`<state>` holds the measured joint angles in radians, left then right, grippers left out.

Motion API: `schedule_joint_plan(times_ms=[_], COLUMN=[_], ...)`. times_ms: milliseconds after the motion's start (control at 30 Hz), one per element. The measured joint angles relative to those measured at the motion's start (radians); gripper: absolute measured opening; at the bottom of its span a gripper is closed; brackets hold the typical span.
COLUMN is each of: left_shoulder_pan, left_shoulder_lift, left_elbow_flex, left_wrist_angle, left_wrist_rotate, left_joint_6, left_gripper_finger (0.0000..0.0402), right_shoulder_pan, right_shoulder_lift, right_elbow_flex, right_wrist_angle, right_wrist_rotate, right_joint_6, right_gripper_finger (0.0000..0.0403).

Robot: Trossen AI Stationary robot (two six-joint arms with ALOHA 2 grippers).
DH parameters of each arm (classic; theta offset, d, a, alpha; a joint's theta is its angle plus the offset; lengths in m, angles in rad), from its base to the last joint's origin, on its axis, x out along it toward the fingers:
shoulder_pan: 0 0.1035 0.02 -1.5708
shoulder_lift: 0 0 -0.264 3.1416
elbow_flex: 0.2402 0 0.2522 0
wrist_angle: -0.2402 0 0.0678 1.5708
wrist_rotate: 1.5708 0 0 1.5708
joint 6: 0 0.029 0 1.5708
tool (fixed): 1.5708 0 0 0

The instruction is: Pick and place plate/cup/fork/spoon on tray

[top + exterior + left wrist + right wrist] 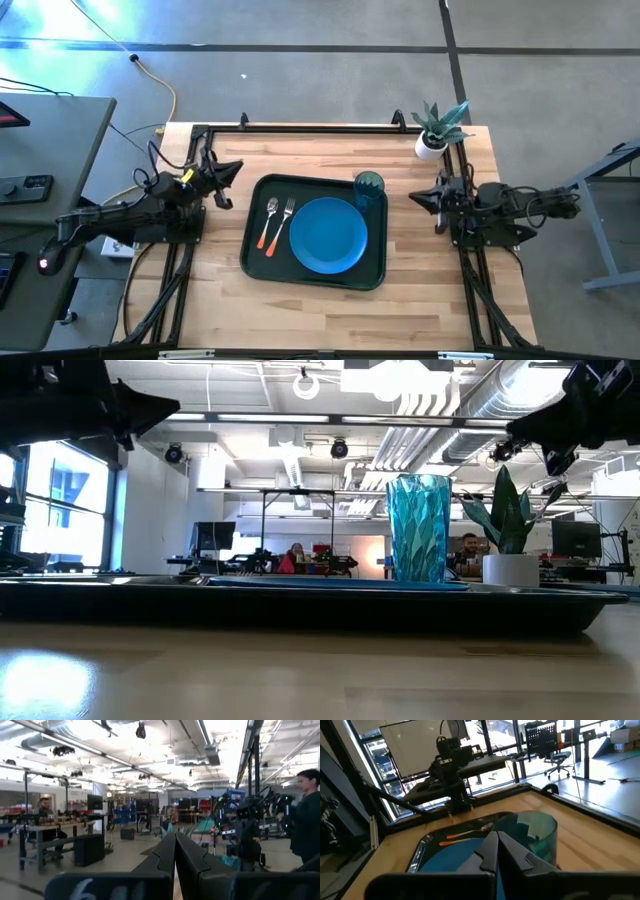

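The dark tray (255, 262) lies at the table's middle. On it rest the blue plate (328, 234), the teal cup (369, 187) standing upright at the far right corner, and the orange-handled spoon (269, 223) and fork (283, 225) side by side to the left of the plate. My left gripper (236, 169) is shut and empty, left of the tray. My right gripper (413, 197) is shut and empty, right of the cup; the right wrist view shows the cup (535, 837), the plate (451, 856) and the cutlery (467, 835) past its fingers (492, 847).
A white pot with a green plant (435, 133) stands at the table's far right corner. A black frame rail (310, 125) runs along the far edge. Bare wood lies in front of the tray (330, 315). People show in the room behind.
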<state>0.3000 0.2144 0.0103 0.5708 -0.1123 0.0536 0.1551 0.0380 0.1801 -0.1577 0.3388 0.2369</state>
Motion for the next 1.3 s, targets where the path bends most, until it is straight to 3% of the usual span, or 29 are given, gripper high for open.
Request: schedule_joint_plan(times_ms=[167,333,467,567,700,833,1000,1300], left_shoulder_pan=[0.0,0.0,0.0,0.0,0.0,0.002,0.01,0.01], left_shoulder_lift=[-0.08,-0.171,-0.21,-0.211,-0.209,-0.21,-0.211,-0.208], left_elbow_flex=[0.001,0.001,0.003,0.002,0.002,0.002,0.001,0.001], left_wrist_angle=[-0.15,-0.305,-0.417,-0.428,-0.399,-0.425,-0.498,-0.483], left_wrist_rotate=[-0.001,-0.054,-0.107,-0.086,-0.04,-0.026,-0.008,0.082], left_joint_6=[0.0,-0.034,0.006,0.033,0.036,0.044,-0.01,-0.016], left_gripper_finger=[0.0,0.0,0.0,0.0,0.0,0.0,0.0,0.0], right_shoulder_pan=[0.0,0.016,0.043,0.044,0.024,-0.012,-0.067,-0.097], right_shoulder_lift=[0.0,-0.001,-0.001,-0.002,-0.001,-0.001,-0.037,-0.033], right_elbow_flex=[-0.06,-0.039,-0.041,-0.086,-0.171,-0.17,-0.157,-0.155], right_wrist_angle=[0.057,-0.07,0.019,0.159,0.259,0.236,0.21,0.22], right_wrist_rotate=[-0.021,-0.147,-0.053,0.05,-0.009,-0.033,-0.153,-0.042], right_joint_6=[0.028,0.114,0.056,-0.035,-0.064,-0.092,-0.156,-0.219], right_gripper_finger=[0.0,0.0,0.0,0.0,0.0,0.0,0.0,0.0])
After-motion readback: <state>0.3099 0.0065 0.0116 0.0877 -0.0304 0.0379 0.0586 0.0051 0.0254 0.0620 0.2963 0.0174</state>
